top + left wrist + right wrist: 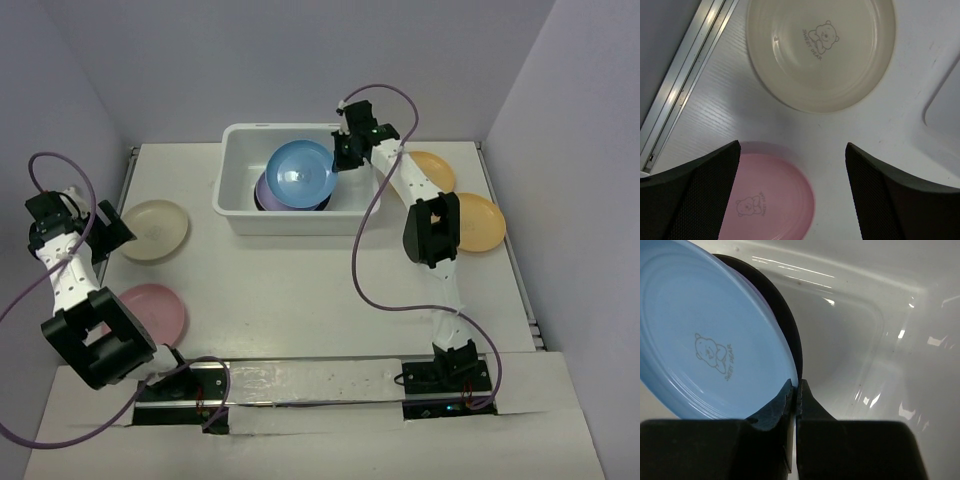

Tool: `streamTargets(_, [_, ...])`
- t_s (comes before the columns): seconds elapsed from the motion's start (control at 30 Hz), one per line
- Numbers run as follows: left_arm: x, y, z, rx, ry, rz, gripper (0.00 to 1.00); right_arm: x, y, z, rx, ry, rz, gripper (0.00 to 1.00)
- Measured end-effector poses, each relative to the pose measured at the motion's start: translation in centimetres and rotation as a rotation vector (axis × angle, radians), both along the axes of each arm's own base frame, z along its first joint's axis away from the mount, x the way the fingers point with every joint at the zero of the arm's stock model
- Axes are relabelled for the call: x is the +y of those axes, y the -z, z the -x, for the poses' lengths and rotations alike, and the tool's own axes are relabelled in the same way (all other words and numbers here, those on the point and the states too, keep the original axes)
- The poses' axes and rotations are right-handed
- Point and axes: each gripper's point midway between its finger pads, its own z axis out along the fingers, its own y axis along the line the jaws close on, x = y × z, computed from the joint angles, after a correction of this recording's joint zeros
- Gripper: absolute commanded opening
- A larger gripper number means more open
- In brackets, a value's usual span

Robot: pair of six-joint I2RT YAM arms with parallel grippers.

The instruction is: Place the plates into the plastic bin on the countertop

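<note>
In right claw (796, 386), blue plate (705, 335)

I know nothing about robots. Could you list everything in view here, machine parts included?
bin: one, white, far middle of table
blue plate: one, tilted in bin, on top
lavender plate: one, in bin under the blue
dark plate: one, in bin, only its edge shows
cream plate: one, left of bin
pink plate: one, near left
yellow-orange plates: two, right of bin
table: one, white
cables: two, purple, along the arms
left arm: black and white, jaws open above cream and pink plates
right arm: jaws shut on blue plate's rim
</note>
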Motion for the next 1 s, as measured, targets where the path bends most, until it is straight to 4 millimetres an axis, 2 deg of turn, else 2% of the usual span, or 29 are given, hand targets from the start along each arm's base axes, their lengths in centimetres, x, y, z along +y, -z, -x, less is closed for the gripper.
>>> streamTargets(0.07, [0.3,0.6,0.0,0.013,-0.005,0.012,0.92,0.2,0.3,-0.1,0.0,0.003,0.004,0.12])
streamTargets(0.23, [0.6,1.1,-0.3,0.016,-0.008,0.02,0.92,1.5,0.3,0.4,-0.004,-0.017,0.004,0.15])
streamTargets(0.33, [1.0,1.4,-0.8,0.009,-0.01,0.013,0.91,2.7,0.4,0.9,-0.002,-0.036,0.002,0.36])
streamTargets(0.4, [1.2,1.8,-0.9,0.012,-0.013,0.011,0.92,3.3,0.5,1.0,-0.003,-0.041,0.002,0.61])
streamTargets(0.43, [1.3,2.0,-1.0,0.015,-0.015,0.011,0.92,3.5,0.6,1.1,-0.005,-0.045,0.004,0.69])
streamTargets(0.57, [1.6,3.0,-1.1,0.025,-0.023,0.011,0.89,4.0,0.7,1.2,-0.011,-0.048,0.012,0.82])
streamTargets(0.67, [1.8,3.8,-1.4,0.033,-0.029,0.021,0.86,3.9,0.7,1.0,-0.02,-0.042,0.018,0.88])
streamTargets(0.83, [2.2,5.1,-2.2,0.04,-0.046,0.044,0.84,3.8,0.2,0.9,-0.031,-0.046,0.018,0.91])
streamTargets(0.9, [2.5,5.7,-2.7,0.04,-0.054,0.051,0.84,3.8,-0.6,1.0,-0.045,-0.052,0.014,0.92])
streamTargets(1.0, [2.8,7.2,-3.1,0.059,-0.064,0.072,0.83,3.5,-3.4,1.4,-0.087,-0.059,-0.003,0.93])
